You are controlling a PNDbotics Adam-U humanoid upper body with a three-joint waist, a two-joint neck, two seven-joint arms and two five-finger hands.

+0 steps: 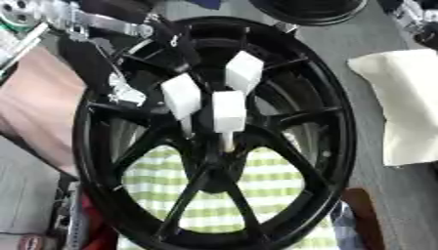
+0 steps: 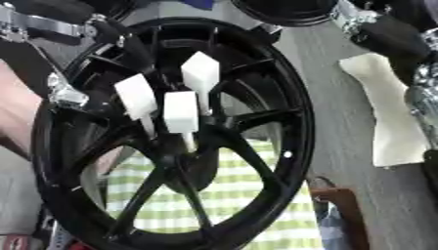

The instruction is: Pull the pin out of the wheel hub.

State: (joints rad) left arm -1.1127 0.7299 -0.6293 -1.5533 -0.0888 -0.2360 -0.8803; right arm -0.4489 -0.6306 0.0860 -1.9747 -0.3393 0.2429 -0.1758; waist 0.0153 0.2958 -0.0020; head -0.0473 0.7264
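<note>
Three white-headed pins (image 1: 229,111) stand in the black wheel hub (image 1: 214,161).

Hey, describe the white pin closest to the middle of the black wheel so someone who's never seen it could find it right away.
Start at the big black wheel hub filling the view over a green-checked cloth. Three white block-headed pins cluster just above its centre, where the spokes meet. The one you want, the middle pin, sits lowest and stands nearly upright, between the left pin and the higher upper-right pin.

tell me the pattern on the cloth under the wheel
Green and white checks on the cloth, seen through the black wheel's spokes; clearest in the left eye view.
</note>
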